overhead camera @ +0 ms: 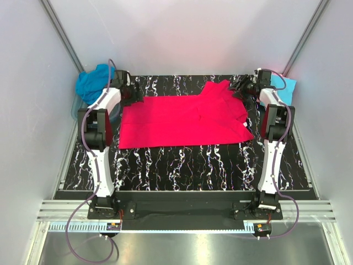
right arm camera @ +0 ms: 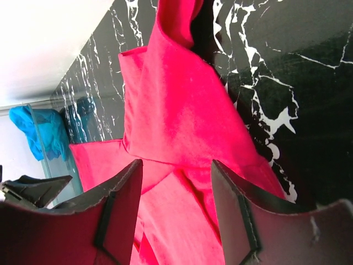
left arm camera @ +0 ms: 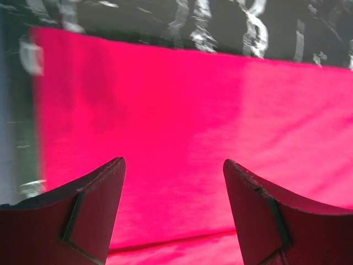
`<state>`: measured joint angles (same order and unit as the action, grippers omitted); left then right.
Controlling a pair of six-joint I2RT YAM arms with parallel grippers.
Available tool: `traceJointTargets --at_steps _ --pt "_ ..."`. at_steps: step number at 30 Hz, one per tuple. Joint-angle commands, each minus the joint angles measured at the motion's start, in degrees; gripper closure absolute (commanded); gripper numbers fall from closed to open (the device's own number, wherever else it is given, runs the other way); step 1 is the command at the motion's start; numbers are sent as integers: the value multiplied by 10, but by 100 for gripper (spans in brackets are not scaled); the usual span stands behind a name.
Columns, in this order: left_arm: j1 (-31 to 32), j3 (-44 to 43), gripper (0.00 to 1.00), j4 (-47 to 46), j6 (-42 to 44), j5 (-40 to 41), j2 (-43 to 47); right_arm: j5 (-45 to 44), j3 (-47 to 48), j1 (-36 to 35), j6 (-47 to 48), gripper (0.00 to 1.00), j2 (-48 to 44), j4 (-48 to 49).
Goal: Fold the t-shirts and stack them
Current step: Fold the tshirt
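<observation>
Left claw (left arm camera: 174, 161) spread above pink-red t-shirt (left arm camera: 182, 110) edge, right claw (right arm camera: 176, 163) over sleeve (right arm camera: 182, 99).

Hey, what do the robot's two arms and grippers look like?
The left arm and right arm both have white links, black joints and black bases, and each has a thin purple cable. The left gripper and right gripper are dark, each with two broad wedge-shaped fingers tapering to blunt tips.

One bright pink-red t-shirt (overhead camera: 182, 118), one teal-blue t-shirt (overhead camera: 94, 80) and one light cyan cloth (overhead camera: 288, 85), probably a third shirt though mostly hidden, were in view. There was one clear tub (overhead camera: 75, 108), one bench (overhead camera: 193, 165), and two end effectors: the left end effector (overhead camera: 131, 94) and the right end effector (overhead camera: 241, 87).
</observation>
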<state>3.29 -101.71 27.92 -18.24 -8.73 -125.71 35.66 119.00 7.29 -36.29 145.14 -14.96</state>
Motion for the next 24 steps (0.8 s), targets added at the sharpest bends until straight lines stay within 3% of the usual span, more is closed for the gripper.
traceJointTargets --at_steps 1,15,17,22,24 --pt "-24 -38 23 24 5 60 0 6 -14 8 6 41 -59 23" --pt "-114 4 23 49 -29 137 27 13 -47 25 -10 42 -95 43" --pt "-114 8 23 37 -23 123 33 16 -47 25 -11 42 -95 47" --pt "-110 27 23 -19 0 -1 37 25 -49 24 -15 42 -93 56" --pt "-104 7 23 -18 21 -2 16 27 -49 25 -14 42 -89 58"
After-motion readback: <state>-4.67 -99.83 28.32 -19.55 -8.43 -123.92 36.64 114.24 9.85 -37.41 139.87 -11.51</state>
